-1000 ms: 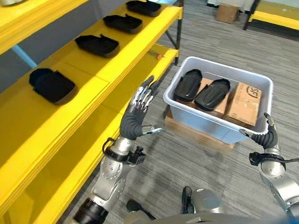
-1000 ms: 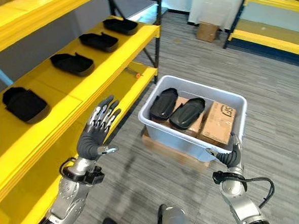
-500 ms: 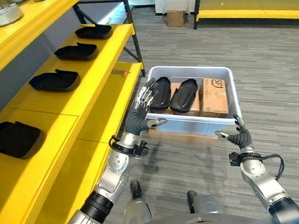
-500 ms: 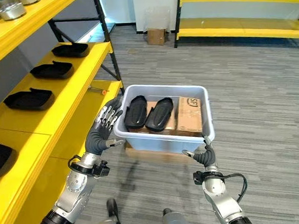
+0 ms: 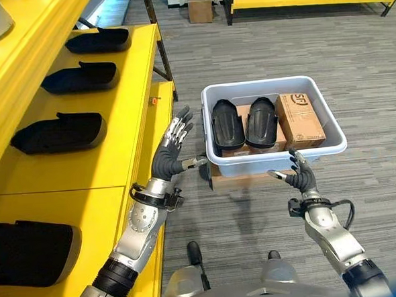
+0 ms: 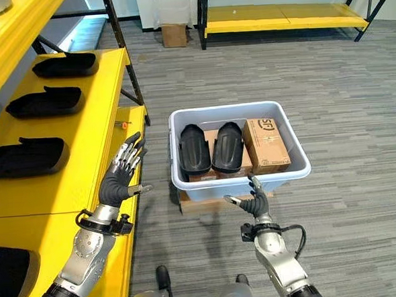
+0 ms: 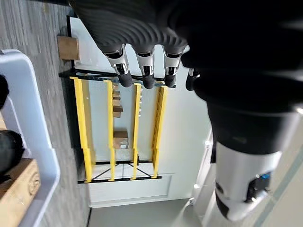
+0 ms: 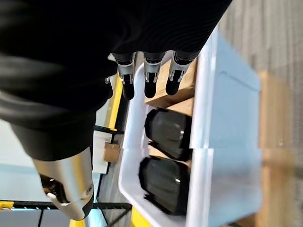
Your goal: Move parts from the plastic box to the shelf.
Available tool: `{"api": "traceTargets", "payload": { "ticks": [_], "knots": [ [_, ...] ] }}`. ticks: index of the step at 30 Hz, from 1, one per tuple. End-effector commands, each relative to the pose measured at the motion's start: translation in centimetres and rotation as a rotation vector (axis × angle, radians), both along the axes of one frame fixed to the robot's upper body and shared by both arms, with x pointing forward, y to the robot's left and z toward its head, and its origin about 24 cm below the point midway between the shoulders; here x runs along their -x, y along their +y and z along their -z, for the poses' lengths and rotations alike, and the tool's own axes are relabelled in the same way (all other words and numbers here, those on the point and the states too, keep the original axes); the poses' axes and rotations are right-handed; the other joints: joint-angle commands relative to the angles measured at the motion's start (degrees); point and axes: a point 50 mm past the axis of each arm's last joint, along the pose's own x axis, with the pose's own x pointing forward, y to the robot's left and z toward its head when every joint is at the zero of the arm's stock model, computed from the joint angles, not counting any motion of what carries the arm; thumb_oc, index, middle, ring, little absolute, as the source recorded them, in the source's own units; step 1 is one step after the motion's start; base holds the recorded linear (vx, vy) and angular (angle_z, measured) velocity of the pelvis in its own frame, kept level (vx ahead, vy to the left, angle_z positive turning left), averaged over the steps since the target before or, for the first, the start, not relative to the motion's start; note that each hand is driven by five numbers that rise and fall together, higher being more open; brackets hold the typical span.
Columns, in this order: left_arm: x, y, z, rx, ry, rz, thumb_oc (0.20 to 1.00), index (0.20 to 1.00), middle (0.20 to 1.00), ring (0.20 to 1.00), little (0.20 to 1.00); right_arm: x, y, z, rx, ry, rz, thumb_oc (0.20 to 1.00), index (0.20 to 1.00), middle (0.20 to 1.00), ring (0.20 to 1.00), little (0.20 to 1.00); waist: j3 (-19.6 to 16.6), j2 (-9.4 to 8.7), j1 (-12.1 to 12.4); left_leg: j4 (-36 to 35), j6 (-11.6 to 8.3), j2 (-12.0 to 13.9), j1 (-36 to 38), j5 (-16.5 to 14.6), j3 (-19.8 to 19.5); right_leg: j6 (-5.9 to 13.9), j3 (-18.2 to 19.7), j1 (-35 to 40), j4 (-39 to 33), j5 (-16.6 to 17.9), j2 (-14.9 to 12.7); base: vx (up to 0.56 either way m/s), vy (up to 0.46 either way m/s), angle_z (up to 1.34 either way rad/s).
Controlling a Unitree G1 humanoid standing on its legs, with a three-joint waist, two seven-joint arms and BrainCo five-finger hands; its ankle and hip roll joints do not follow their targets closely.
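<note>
I count four black moulded plastic parts (image 5: pixel 59 132) already lying on the yellow metal shelf (image 5: pixel 124 92), and two more (image 5: pixel 227 124) still in the pale grey plastic box (image 5: pixel 331 123), beside a brown cardboard carton (image 5: pixel 299 119). My left hand (image 5: pixel 168 154) and right hand (image 5: pixel 299 178) both hover outside the box, fingers spread and empty, so I judge the job roughly two-thirds done.

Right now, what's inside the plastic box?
The plastic box holds two black parts side by side, plus a cardboard carton. Brown cardboard shows beneath the parts; the floor of the box is covered.
</note>
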Motion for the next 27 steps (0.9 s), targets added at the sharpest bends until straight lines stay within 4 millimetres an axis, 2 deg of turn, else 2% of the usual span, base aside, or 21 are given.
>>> {"api": "traceTargets", "payload": {
  "ticks": [1, 4, 5, 7, 8, 9, 10, 11, 12, 14, 15, 17, 20, 22, 24, 26, 27],
  "knots": [
    [0.5, -0.9, -1.9, 0.022, -0.102, 0.046, 1.000, 1.000, 1.000, 1.000, 1.000, -1.9, -1.2, -2.8, 0.037, -0.159, 0.110, 1.000, 1.000, 1.000, 1.000, 1.000, -2.67, 1.59, 0.85, 5.29, 2.55, 2.78, -1.44, -4.75, 0.97, -2.39, -3.92, -0.63, 5.37, 1.86, 2.93, 0.02, 0.157, -0.23],
    [0.4, -1.1, -1.7, 0.032, -0.092, 0.042, 1.000, 1.000, 1.000, 1.000, 1.000, -2.4, -0.9, -3.0, 0.037, -0.179, 0.120, 1.000, 1.000, 1.000, 1.000, 1.000, -2.83, 1.64, 1.72, 4.59, 3.81, 2.36, -0.51, -5.52, 2.46, -2.28, -7.00, -3.47, 13.08, 4.26, 1.64, 0.06, 0.150, -0.46],
    [0.5, -1.1, -1.5, 0.037, -0.083, 0.033, 1.000, 1.000, 1.000, 1.000, 1.000, -2.7, -0.5, -3.1, 0.036, -0.183, 0.107, 1.000, 1.000, 1.000, 1.000, 1.000, -2.75, 1.75, 1.99, 3.65, 3.94, 2.18, 1.34, -6.60, 3.44, -1.50, -9.01, -5.13, 17.35, 4.97, 0.94, 0.19, 0.140, -0.63],
    [0.7, -1.1, -1.1, 0.026, -0.070, 0.013, 1.000, 1.000, 1.000, 1.000, 1.000, -3.1, 0.0, -3.5, 0.048, -0.194, 0.087, 1.000, 1.000, 1.000, 1.000, 1.000, -2.39, 1.82, 1.99, 2.09, 3.57, 2.34, 3.89, -6.83, 5.69, -1.28, -11.14, -6.50, 17.16, 4.93, 1.34, 0.19, 0.032, -0.90],
    [0.7, -1.1, -1.0, 0.019, -0.069, 0.007, 1.000, 1.000, 1.000, 1.000, 1.000, -3.3, 0.0, -3.6, 0.050, -0.197, 0.080, 1.000, 1.000, 1.000, 1.000, 1.000, -2.26, 1.78, 1.65, 1.62, 3.18, 2.40, 4.65, -6.86, 5.97, -1.27, -11.17, -7.01, 14.59, 5.03, 2.37, 0.25, -0.157, -0.95],
    [0.6, -1.3, -0.9, 0.026, -0.056, 0.017, 1.000, 1.000, 1.000, 1.000, 1.000, -3.3, -0.3, -3.9, 0.055, -0.206, 0.084, 1.000, 1.000, 1.000, 1.000, 1.000, -2.11, 1.49, -0.12, 0.62, 2.65, 1.84, 6.33, -7.65, 4.95, -0.61, -9.06, -9.82, 5.18, 8.16, 4.34, 0.22, -0.238, -0.51],
    [0.7, -1.4, -0.9, 0.031, -0.054, 0.026, 1.000, 1.000, 1.000, 1.000, 1.000, -3.3, -0.5, -4.0, 0.061, -0.216, 0.093, 1.000, 1.000, 1.000, 1.000, 1.000, -2.09, 1.19, -0.77, 0.53, 2.70, 1.49, 6.23, -7.32, 5.06, -0.84, -8.32, -11.06, 0.59, 11.30, 3.95, 0.24, -0.266, -0.21],
    [0.7, -1.5, -1.0, 0.028, -0.055, 0.035, 1.000, 1.000, 1.000, 1.000, 1.000, -3.1, -0.6, -4.1, 0.065, -0.221, 0.102, 1.000, 1.000, 1.000, 1.000, 1.000, -2.13, 1.04, -1.14, 0.47, 2.69, 1.25, 6.50, -7.95, 4.60, -0.17, -7.30, -11.79, -2.40, 13.70, 3.09, 0.20, -0.249, 0.14],
    [0.7, -1.7, -1.1, 0.015, -0.062, 0.046, 1.000, 1.000, 1.000, 1.000, 1.000, -2.9, -0.8, -4.0, 0.073, -0.229, 0.122, 1.000, 1.000, 1.000, 1.000, 1.000, -1.87, 0.79, -1.62, 0.52, 2.82, 1.00, 7.21, -9.08, 3.71, 0.90, -5.05, -13.03, -6.07, 17.63, 1.40, 0.26, -0.270, 0.26],
    [1.1, -1.7, -0.9, 0.015, -0.058, 0.056, 1.000, 1.000, 1.000, 1.000, 1.000, -2.7, -1.2, -3.8, 0.082, -0.228, 0.140, 1.000, 1.000, 1.000, 1.000, 1.000, -1.54, 0.69, -2.09, 0.62, 2.75, 1.31, 8.65, -10.40, 3.28, 1.69, -3.25, -14.23, -8.58, 19.75, -0.04, 0.28, -0.283, 0.52],
    [1.3, -1.6, -0.8, 0.021, -0.055, 0.056, 1.000, 1.000, 1.000, 1.000, 1.000, -2.6, -1.5, -3.7, 0.102, -0.221, 0.137, 1.000, 1.000, 1.000, 1.000, 1.000, -1.44, 0.96, -2.50, 0.79, 2.47, 1.83, 9.43, -10.98, 3.05, 1.88, -2.43, -12.92, -9.18, 18.38, 0.61, 0.31, -0.288, 0.63],
    [1.4, -2.3, -0.9, 0.034, -0.054, 0.081, 1.000, 1.000, 1.000, 1.000, 1.000, -2.2, -2.2, -3.3, 0.131, -0.195, 0.152, 1.000, 1.000, 1.000, 1.000, 1.000, -2.25, 1.41, -3.39, 1.37, 1.67, 2.43, 9.31, -10.39, -0.23, 1.49, 1.12, -11.13, -9.56, 16.66, 2.11, 0.41, -0.377, 0.83],
    [1.3, -2.5, -1.0, 0.074, -0.056, 0.084, 1.000, 1.000, 1.000, 1.000, 1.000, -2.2, -2.2, -3.3, 0.158, -0.199, 0.140, 1.000, 1.000, 1.000, 1.000, 1.000, -2.12, 1.83, -3.87, 2.35, 0.54, 3.57, 9.48, -10.28, -1.76, 0.11, 2.34, -10.65, -6.46, 13.53, 3.67, 0.17, -0.235, 0.90],
    [1.0, -3.0, -1.6, 0.120, -0.077, 0.089, 1.000, 1.000, 1.000, 1.000, 1.000, -2.7, -2.0, -3.7, 0.170, -0.221, 0.133, 1.000, 1.000, 1.000, 1.000, 1.000, -1.67, 2.39, -4.11, 2.68, -0.43, 4.82, 8.44, -9.24, -3.13, -1.54, 3.18, -10.98, -4.32, 11.31, 5.05, 0.07, -0.173, 0.36],
    [0.7, -3.4, -2.2, 0.149, -0.105, 0.092, 1.000, 1.000, 1.000, 1.000, 1.000, -3.5, -2.2, -4.8, 0.194, -0.276, 0.132, 1.000, 1.000, 1.000, 1.000, 1.000, -1.00, 2.88, -4.10, 2.96, -1.22, 5.81, 7.11, -8.16, -4.22, -2.75, 3.71, -11.20, -3.03, 9.84, 6.15, 0.02, -0.157, 0.01],
    [-0.2, -4.0, -3.4, 0.164, -0.137, 0.101, 1.000, 1.000, 1.000, 1.000, 1.000, -5.3, -2.8, -7.2, 0.199, -0.338, 0.145, 1.000, 1.000, 1.000, 1.000, 1.000, 0.45, 3.40, -3.87, 3.25, -2.13, 6.99, 4.70, -6.53, -5.01, -4.04, 3.07, -12.05, -1.38, 8.21, 6.84, -0.03, -0.124, 0.00],
    [-0.4, -4.1, -3.6, 0.166, -0.137, 0.102, 1.000, 1.000, 1.000, 1.000, 1.000, -5.6, -2.9, -7.7, 0.200, -0.347, 0.145, 1.000, 1.000, 1.000, 1.000, 1.000, 0.71, 3.51, -3.89, 3.36, -2.29, 7.17, 4.28, -6.30, -5.13, -4.21, 2.90, -12.23, -1.08, 7.96, 6.92, 0.01, -0.103, 0.12]
  ]
}}
